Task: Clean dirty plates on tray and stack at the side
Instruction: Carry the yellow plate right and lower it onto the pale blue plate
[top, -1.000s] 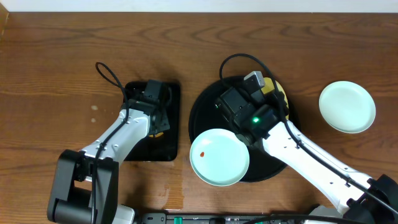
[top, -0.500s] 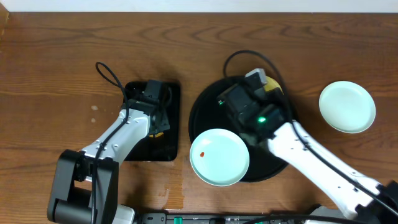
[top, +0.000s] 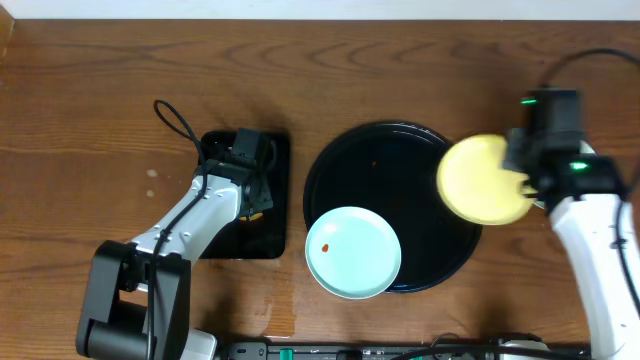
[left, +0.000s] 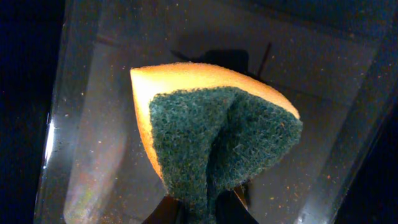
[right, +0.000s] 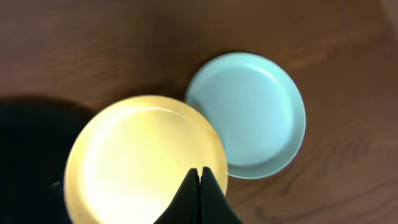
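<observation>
The round black tray (top: 395, 190) sits mid-table. A mint-blue plate (top: 352, 252) with a red speck lies on its front left rim. My right gripper (top: 518, 178) is shut on the rim of the pale yellow plate (top: 480, 180) and holds it above the tray's right edge. In the right wrist view the closed fingers (right: 200, 172) pinch the yellow plate (right: 137, 162), which partly overlaps a second mint-blue plate (right: 255, 112) on the wood. That plate is hidden under the arm in the overhead view. My left gripper (top: 255, 196) is shut on a sponge.
The sponge (left: 211, 137), orange with a green scouring face, is folded between my left fingers (left: 208, 208) over the small rectangular black tray (top: 225, 245). A tiny red crumb (top: 374, 163) lies on the round tray. Bare wood lies around both trays.
My right arm already held the yellow plate above the back right of the round tray and swung it right, over the tray's right rim beside the mint plate. The left arm has not moved.
</observation>
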